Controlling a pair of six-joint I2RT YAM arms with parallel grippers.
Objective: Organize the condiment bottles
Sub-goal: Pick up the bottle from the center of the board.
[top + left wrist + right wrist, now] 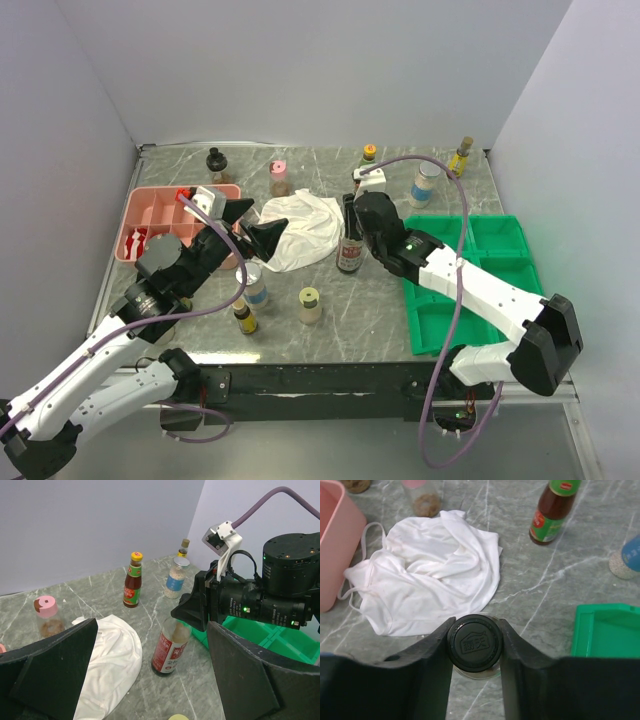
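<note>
From above, nine condiment bottles stand on the marble table. There is one pink tray on the left, one green tray on the right and one white cloth between them. The right gripper is clamped on the dark sauce bottle, which stands upright just beside the cloth. The left gripper gapes wide, holding nothing, at the cloth's left edge.

In the left wrist view, that bottle's red label carries white writing too small to read. A yellow-capped red sauce bottle wears a green-and-red label, and a silver-capped jar wears a blue one.

In the right wrist view, the gripped black cap bears an embossed emblem, its characters illegible.
</note>
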